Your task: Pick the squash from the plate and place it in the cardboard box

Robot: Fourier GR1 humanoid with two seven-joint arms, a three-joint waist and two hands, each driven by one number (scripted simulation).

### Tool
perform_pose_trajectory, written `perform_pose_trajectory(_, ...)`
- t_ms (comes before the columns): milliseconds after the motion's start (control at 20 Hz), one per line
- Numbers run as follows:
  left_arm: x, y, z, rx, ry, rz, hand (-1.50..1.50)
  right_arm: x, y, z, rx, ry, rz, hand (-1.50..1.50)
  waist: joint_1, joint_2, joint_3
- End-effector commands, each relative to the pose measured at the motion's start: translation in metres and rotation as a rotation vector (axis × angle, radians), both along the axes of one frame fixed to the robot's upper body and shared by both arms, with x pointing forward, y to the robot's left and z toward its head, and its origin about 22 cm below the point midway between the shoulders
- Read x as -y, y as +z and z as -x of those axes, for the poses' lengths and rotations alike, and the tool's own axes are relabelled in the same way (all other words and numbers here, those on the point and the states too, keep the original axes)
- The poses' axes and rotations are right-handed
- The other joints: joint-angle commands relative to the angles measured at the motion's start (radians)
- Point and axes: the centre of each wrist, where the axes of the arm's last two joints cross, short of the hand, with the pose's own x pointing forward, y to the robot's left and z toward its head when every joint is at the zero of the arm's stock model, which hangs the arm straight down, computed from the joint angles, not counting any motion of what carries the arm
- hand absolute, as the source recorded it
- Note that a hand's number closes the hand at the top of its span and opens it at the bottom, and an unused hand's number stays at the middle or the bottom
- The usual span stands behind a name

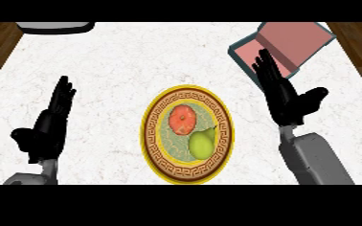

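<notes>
From the head view, looking steeply down, a white marbled counter (120, 67) fills most of the scene, with strips of brown wood showing at its far left and far right corners. Near the middle, a little toward the near side, lies a round plate (157, 143) with a yellow rim, a brown band of key pattern and a pale green centre. On that centre sit two things: an orange-red squash (185, 119), round and ribbed, on the farther left part, and a yellow-green pear (201, 143) on the nearer right part, its narrow end pointing away and to the right; the two lie just beside each other, and whether they touch cannot be told. At the far right of the counter stands the cardboard box (300, 40), set at a slant, with a grey-blue outer edge and a reddish-pink inside that looks split into two parts by a ridge. The right hand (283, 96) rises on its grey forearm from the lower right, fingers straight and together, thumb spread wide to the right; its fingertips overlap the near left corner of the box, and it holds nothing and stands apart from the plate, to the plate's right. The left hand (50, 122) shows at the lower left, well apart from the plate, fingers straight and pointing away, thumb out to the side, holding nothing. At the far left edge a grey, dark-rimmed object (55, 27) is partly cut off.
</notes>
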Motion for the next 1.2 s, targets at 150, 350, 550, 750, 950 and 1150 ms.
perform_pose_trajectory(150,0.002,0.033,-0.015,0.030,-0.012,0.107,0.00,0.054,-0.003,0.019,0.086,-0.316,-0.019,1.50,0.023,0.018,0.007)
perform_pose_trajectory(350,0.021,0.031,-0.020,-0.030,-0.058,0.216,0.00,0.089,-0.042,0.044,-0.073,-0.431,0.447,1.50,0.011,0.026,0.002)
perform_pose_trajectory(550,0.030,0.043,-0.007,-0.038,-0.087,0.235,0.00,0.057,-0.062,0.060,0.124,-0.495,0.427,-1.50,0.034,0.017,0.007)
perform_pose_trajectory(750,0.039,0.042,-0.016,-0.043,-0.078,0.228,0.00,0.041,-0.014,0.052,0.179,-0.323,0.520,-1.50,0.026,0.017,0.005)
perform_pose_trajectory(950,0.028,0.043,-0.013,-0.040,-0.054,0.228,0.00,0.063,0.006,0.063,0.058,-0.141,0.754,-1.50,0.019,0.013,0.003)
perform_pose_trajectory(1150,0.021,0.043,-0.022,-0.053,-0.053,0.227,0.00,0.050,0.048,0.057,-0.081,0.104,0.861,-1.50,0.019,0.014,0.000)
